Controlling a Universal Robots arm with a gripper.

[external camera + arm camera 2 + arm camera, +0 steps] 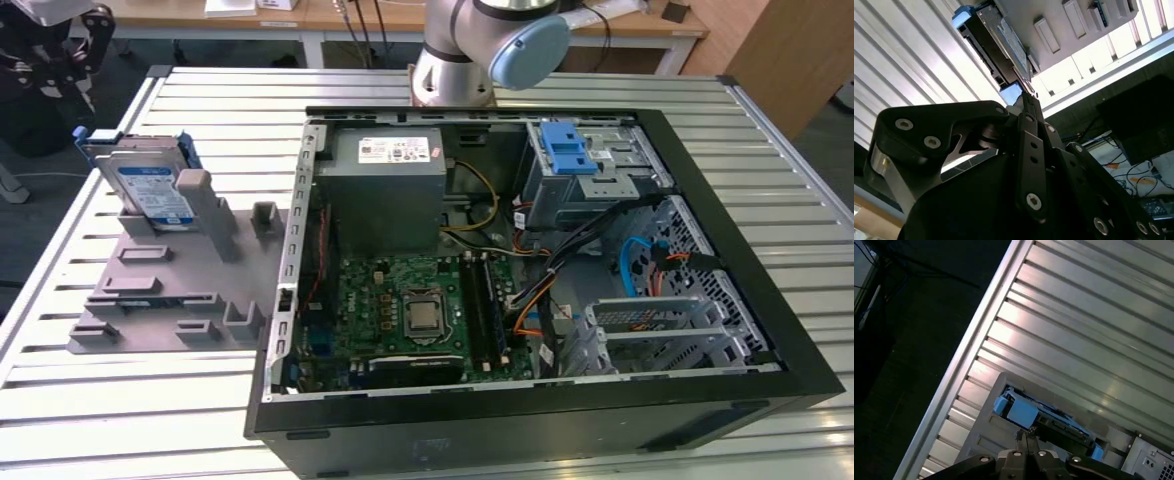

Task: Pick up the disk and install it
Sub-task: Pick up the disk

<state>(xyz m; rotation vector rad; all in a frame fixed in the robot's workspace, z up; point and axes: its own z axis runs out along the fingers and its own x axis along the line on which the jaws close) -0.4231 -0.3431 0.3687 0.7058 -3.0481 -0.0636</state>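
The flat silver hard drive with its white, blue-banded label and blue plastic rails (147, 185) stands on edge in a slot at the far corner of a grey plastic holder block (160, 300), which lies on the slatted metal counter (80, 420) on the exterior view's left, beside the open black computer case (534, 430). In both wrist views my claw (1026, 436) (1027, 100) has its fingers pressed together with nothing between them. Its tips point at the drive's blue-railed end (1021, 412) from close by, though I cannot tell whether they touch it.
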